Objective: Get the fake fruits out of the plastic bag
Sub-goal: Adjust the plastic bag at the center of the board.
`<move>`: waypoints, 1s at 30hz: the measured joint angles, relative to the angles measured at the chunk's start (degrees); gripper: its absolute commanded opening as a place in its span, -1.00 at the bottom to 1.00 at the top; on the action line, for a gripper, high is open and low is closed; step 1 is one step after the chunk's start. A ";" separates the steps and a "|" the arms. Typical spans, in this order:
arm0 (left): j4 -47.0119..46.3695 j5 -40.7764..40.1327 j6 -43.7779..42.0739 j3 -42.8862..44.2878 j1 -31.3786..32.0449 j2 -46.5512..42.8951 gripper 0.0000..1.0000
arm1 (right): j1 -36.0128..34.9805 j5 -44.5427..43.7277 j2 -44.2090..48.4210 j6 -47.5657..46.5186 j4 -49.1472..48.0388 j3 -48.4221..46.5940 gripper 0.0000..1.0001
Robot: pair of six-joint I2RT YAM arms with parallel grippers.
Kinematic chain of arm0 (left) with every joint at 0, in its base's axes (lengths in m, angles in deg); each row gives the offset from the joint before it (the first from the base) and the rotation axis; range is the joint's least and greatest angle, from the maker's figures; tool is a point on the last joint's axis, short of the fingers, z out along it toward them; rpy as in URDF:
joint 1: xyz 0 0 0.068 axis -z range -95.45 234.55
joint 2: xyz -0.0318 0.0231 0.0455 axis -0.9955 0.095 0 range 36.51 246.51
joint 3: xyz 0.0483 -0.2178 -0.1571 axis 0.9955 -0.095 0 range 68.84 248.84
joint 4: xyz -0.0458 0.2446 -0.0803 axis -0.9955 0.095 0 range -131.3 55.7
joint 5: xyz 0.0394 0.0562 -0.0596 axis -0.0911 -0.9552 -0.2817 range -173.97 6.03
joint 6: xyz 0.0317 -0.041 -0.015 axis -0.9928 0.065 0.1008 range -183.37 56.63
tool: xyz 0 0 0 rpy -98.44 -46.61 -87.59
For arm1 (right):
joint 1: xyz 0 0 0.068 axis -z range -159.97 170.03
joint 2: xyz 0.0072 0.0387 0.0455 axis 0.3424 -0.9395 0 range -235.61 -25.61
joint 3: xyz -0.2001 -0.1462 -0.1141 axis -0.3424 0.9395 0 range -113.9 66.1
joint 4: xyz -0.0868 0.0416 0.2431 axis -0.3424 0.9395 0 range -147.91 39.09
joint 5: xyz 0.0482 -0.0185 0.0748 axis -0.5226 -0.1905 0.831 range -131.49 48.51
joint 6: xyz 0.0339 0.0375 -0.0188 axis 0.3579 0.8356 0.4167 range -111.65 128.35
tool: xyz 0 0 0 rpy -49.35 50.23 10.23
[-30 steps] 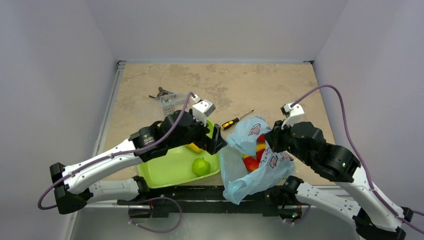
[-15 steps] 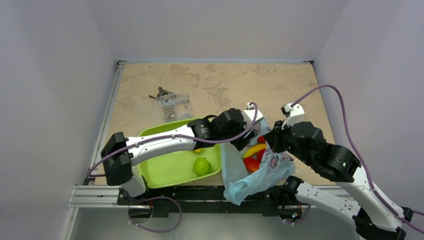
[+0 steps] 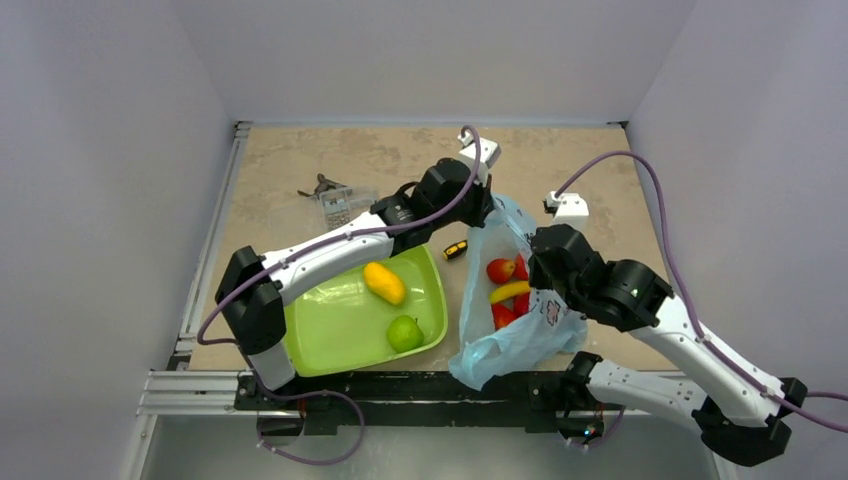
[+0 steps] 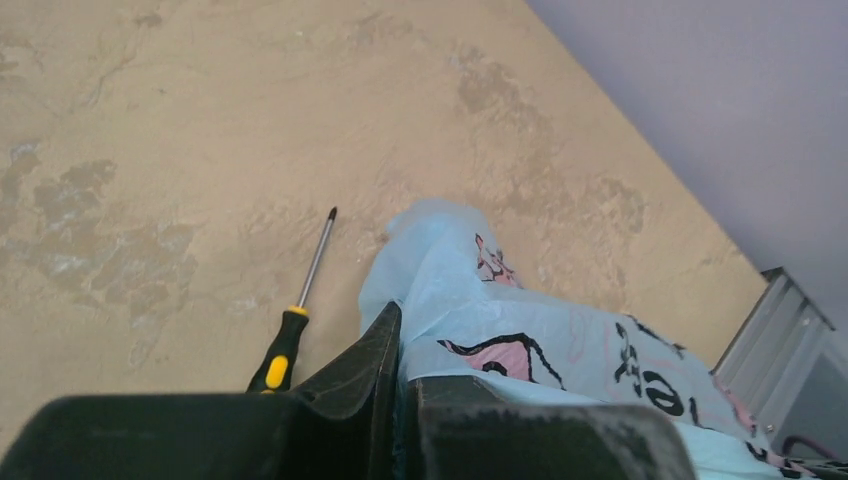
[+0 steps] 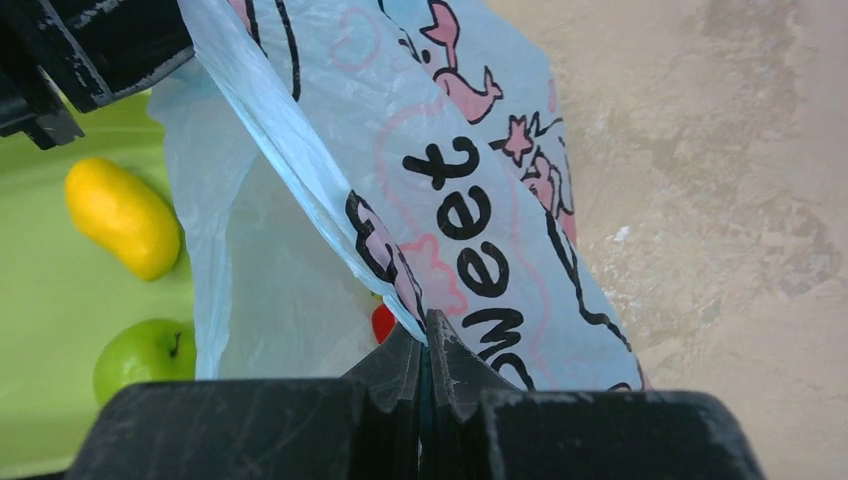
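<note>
Swings over from the lime-green tray [image 3: 325, 350] since a moment ago and pinches the far rim of the plastic bag [image 3: 522, 340] with the left gripper [image 4: 400, 345]. Clamps the right gripper [image 5: 425, 348] on the opposite rim, seemingly to hold the mouth open. Leaves red and yellow fake fruits [image 3: 501, 270] inside.

From above, the plastic bag covers all but the handle of the screwdriver [image 3: 455, 248], and folds of the plastic bag [image 3: 515, 345] hide parts of the fake fruits [image 3: 501, 270]. At the right wrist, only a sliver of one red fruit [image 5: 383, 322] shows past the bag.
</note>
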 measured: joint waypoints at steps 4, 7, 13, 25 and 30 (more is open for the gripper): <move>-1.55 2.86 1.99 4.13 -1.64 1.66 -1.00 | 0.00 -4.63 -1.55 -0.26 -0.04 -2.56 -1.00; -1.97 5.22 3.26 5.01 -2.78 1.66 -1.00 | 0.00 -7.37 -1.57 -1.55 -0.35 -5.01 -0.95; -2.29 7.41 4.90 4.94 -5.09 1.68 -1.00 | 0.00 -7.21 -2.16 -4.20 -0.13 -5.99 0.79; -1.88 8.02 5.49 1.92 -6.32 1.62 -1.00 | 0.00 6.47 -0.98 10.49 5.55 0.63 0.98; -1.90 8.57 5.95 1.73 -6.64 1.62 -1.00 | -0.24 11.87 0.55 15.67 3.93 6.08 0.72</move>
